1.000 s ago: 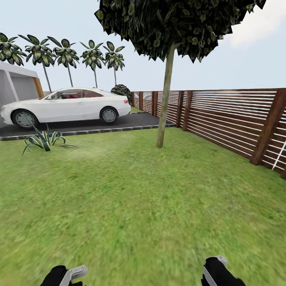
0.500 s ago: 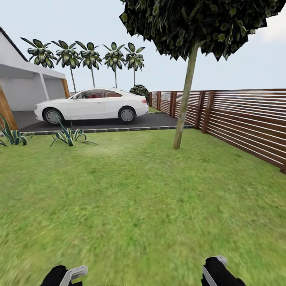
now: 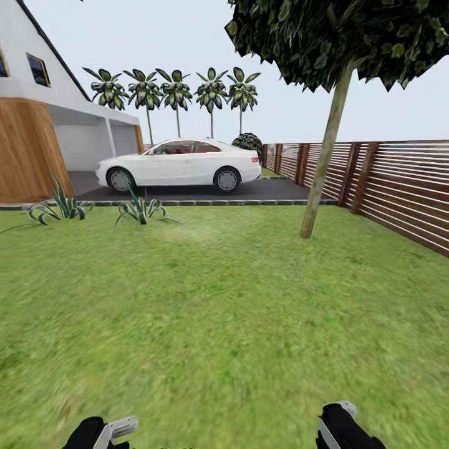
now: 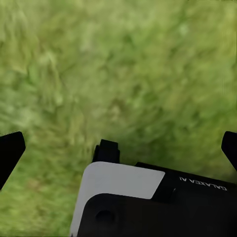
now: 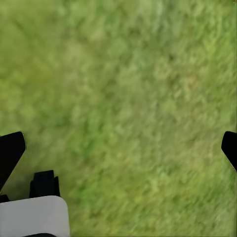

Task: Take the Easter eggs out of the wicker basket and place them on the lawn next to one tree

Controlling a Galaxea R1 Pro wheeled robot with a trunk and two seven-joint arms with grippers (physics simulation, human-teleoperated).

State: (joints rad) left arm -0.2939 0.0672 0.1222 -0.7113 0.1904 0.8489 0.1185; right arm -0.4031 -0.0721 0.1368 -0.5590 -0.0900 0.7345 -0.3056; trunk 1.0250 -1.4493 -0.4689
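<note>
Across the garden, a wide flat lawn of mottled green grass (image 3: 212,299) runs open and unobstructed from the robot's arms out to a dark kerb line at the driveway, so there is plenty of free ground ahead. A brown horizontal-slat wooden fence (image 3: 399,187) closes off the right side, and a white house with a timber-clad wall (image 3: 37,143) stands at the far left. A thin-trunked, leaning tree with a dark round crown (image 3: 324,162) rises from the grass near the fence. A white coupe car (image 3: 181,165) is parked on the driveway, with a row of palm trees (image 3: 174,93) behind it, and two spiky green plants (image 3: 140,209) sit at the lawn's far edge. The only readable writing is "GALAXEA AI" printed on the black body of the left arm. The left gripper (image 4: 118,148) hangs over bare grass with its black fingertips spread wide apart, holding nothing; the right gripper (image 5: 118,148) hangs likewise, fingers parted and empty.
</note>
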